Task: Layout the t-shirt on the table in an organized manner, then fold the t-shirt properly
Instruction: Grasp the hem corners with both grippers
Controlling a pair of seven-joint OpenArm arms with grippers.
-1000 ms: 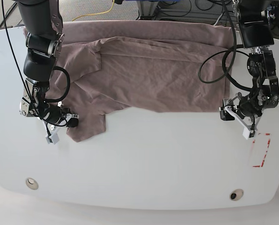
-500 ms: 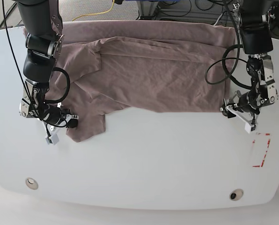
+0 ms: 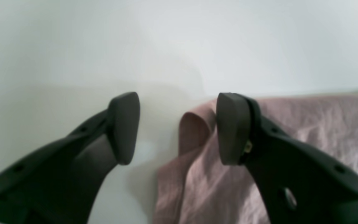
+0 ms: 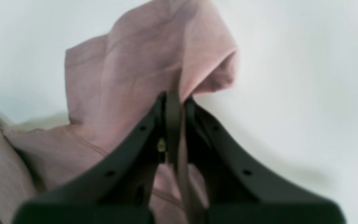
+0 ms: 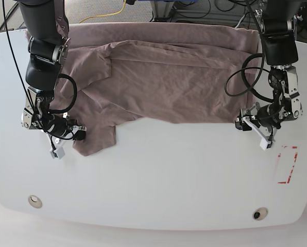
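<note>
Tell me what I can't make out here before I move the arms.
- t-shirt far edge: base view, hidden by both arms.
- Fabric pinched in the shut right gripper: right wrist view, blurred, layers uncountable.
- Open left gripper: whether its right finger touches cloth is unclear.

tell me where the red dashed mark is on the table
In the base view the red dashed mark sits near the table's right edge, just below and right of the open left gripper, clear of the t-shirt.
</note>
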